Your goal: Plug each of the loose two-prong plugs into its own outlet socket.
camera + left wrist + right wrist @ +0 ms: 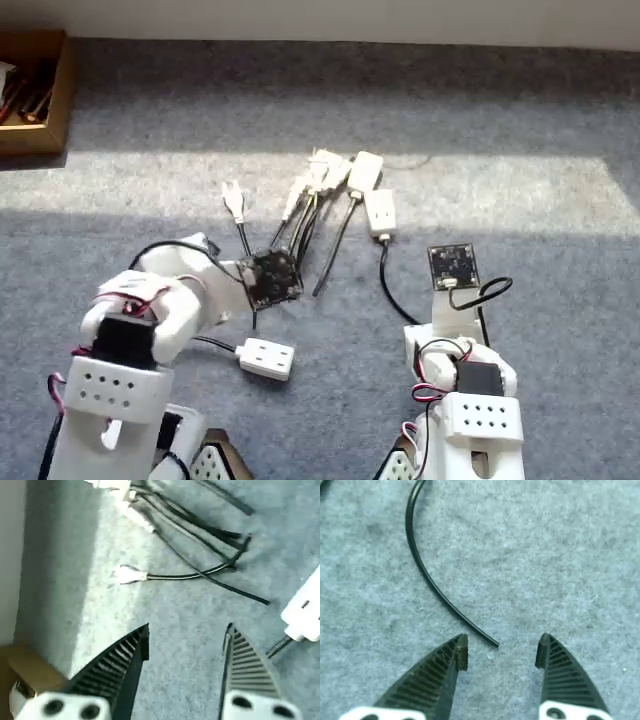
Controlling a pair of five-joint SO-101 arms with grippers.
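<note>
Jaws apart, empty on both left gripper (pixel 186 642) & right gripper (pixel 501 651); small white two-prong plug (pixel 127 574) on floppy thin black cord (pixel 175 576) lies mid grey carpet (pixel 190 610), toward far edge, prob. light, rigid, slippery: pinch its body, not prongs.

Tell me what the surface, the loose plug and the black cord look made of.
The surface looks like grey short-pile carpet, matte and fuzzy. The loose plug seems smooth white moulded plastic, bright in the sun; its prongs are too small to judge. The black cord looks rubber- or vinyl-sheathed, smooth with faint gloss.
</note>
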